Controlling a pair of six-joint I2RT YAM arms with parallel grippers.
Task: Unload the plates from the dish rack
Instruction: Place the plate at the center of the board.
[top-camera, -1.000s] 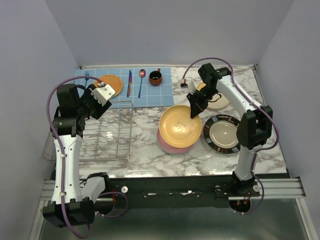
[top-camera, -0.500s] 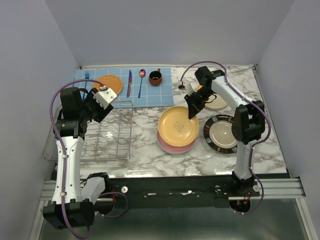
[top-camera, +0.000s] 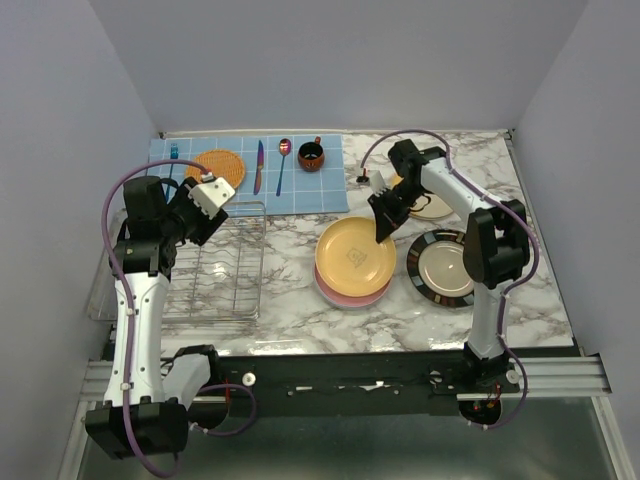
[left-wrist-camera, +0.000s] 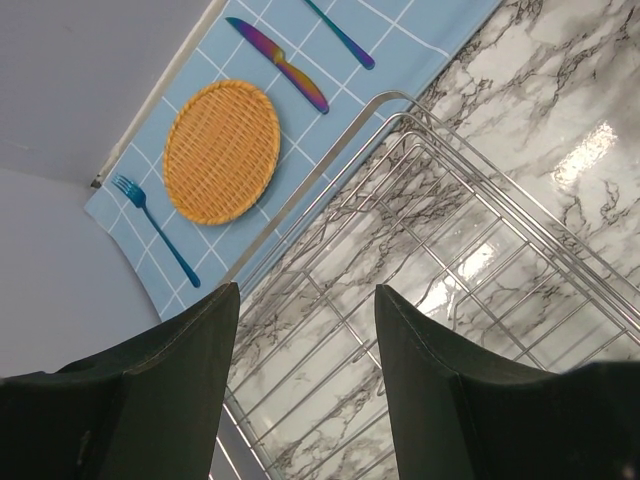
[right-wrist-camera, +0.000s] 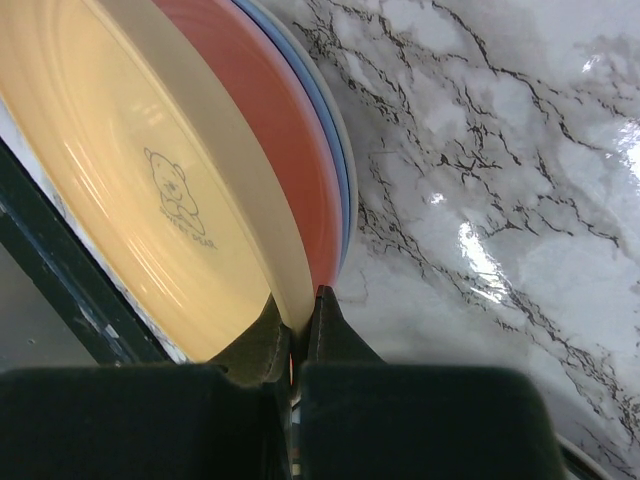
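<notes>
Right now the right gripper (right-wrist-camera: 298, 315) is pinched down to a narrow slit on the back right rim of a round yellow-orange plate (right-wrist-camera: 150, 200) with a little bear drawn in its middle. That plate is held tilted over a round pink plate (right-wrist-camera: 250, 130), and the wrist view shows the thin edge of a blue plate (right-wrist-camera: 337, 150) underneath the pink one. From overhead, this stack lies on the white marble-patterned tabletop (top-camera: 290, 300), to the right of the rectangular silver wire dish rack (top-camera: 215, 265) and apart from it. Just right of the stack rests a round black-rimmed beige plate (top-camera: 443, 268). Behind it a cream plate (top-camera: 432, 207) lies flat, half hidden by the right arm reaching over it.

Over on the left, the left gripper (left-wrist-camera: 305, 300) hangs above the far end of the rack with its fingers (left-wrist-camera: 170, 380) spread wide and nothing between them. Its camera looks down through the rack's wires to the marble.

Beyond the rack, at the back of the table, lies a blue checked placemat (top-camera: 330, 190). On it are a blue fork (left-wrist-camera: 155, 228), an orange round woven disc (left-wrist-camera: 221, 150), an iridescent knife (left-wrist-camera: 278, 64), a spoon (top-camera: 283, 165) and a small dark red cup (top-camera: 311, 155).
</notes>
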